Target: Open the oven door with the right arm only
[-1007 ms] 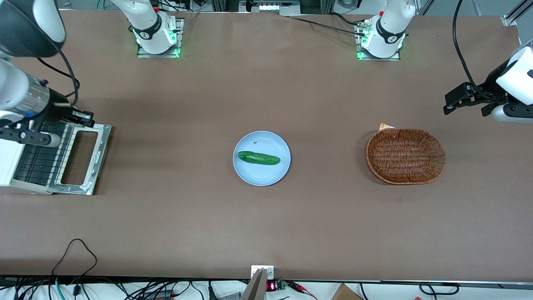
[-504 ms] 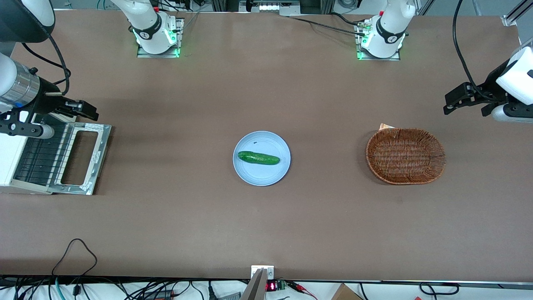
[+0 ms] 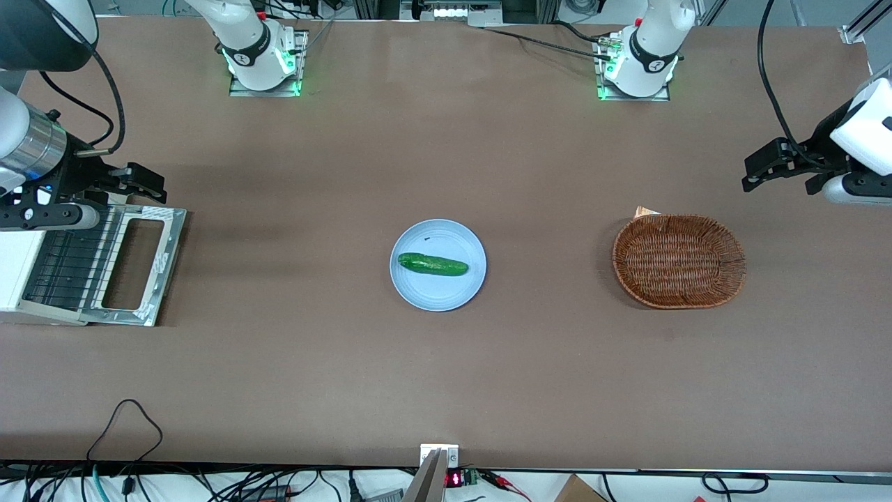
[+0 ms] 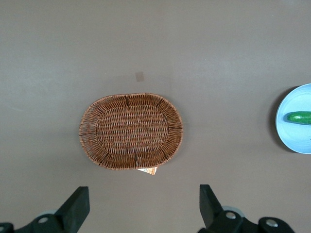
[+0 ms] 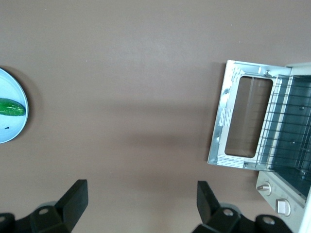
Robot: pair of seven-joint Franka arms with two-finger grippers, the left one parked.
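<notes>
Hovering above the table [image 3: 293,362] at my own end, my gripper [image 3: 143,183] hangs spread wide with nothing between its fingers [image 5: 73,199], just farther from the front camera than the oven door [image 3: 136,265]. That door lies folded down flat in front of the white oven [image 3: 14,268], glass window facing up, wire rack [image 5: 286,126] showing inside. Near the middle of the table a cucumber [image 3: 432,264] rests on a blue plate [image 3: 418,293], and a wicker basket [image 3: 679,261] sits toward the parked arm's end
</notes>
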